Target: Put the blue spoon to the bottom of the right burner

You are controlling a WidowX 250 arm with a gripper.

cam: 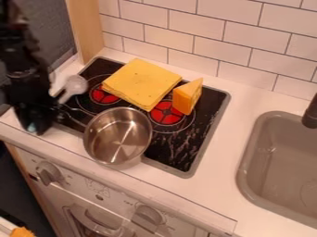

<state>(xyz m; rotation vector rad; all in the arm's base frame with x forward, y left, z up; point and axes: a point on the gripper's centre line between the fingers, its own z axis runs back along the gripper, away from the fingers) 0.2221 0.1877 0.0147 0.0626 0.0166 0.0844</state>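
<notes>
The black gripper (pixel 36 121) hangs at the left end of the stove, low beside the front left corner of the cooktop. Just to its right is a pale grey, translucent-looking spoon-shaped thing, joined to the arm or carried by it, its bowl toward the back and its handle slanting down toward the arm. No clearly blue spoon can be made out; a faint bluish tint shows low on the gripper. The right burner (pixel 166 118) is red with rings around it, partly overlapped by the cheese and the pot.
A steel pot (pixel 117 136) sits at the cooktop's front, its handle toward the gripper. Yellow cheese slices (pixel 139 82) lie at the back, with an orange cheese wedge (pixel 187 96) beside them. The black cooktop (pixel 207 115) has a grey rim; a sink (pixel 278 171) is at right.
</notes>
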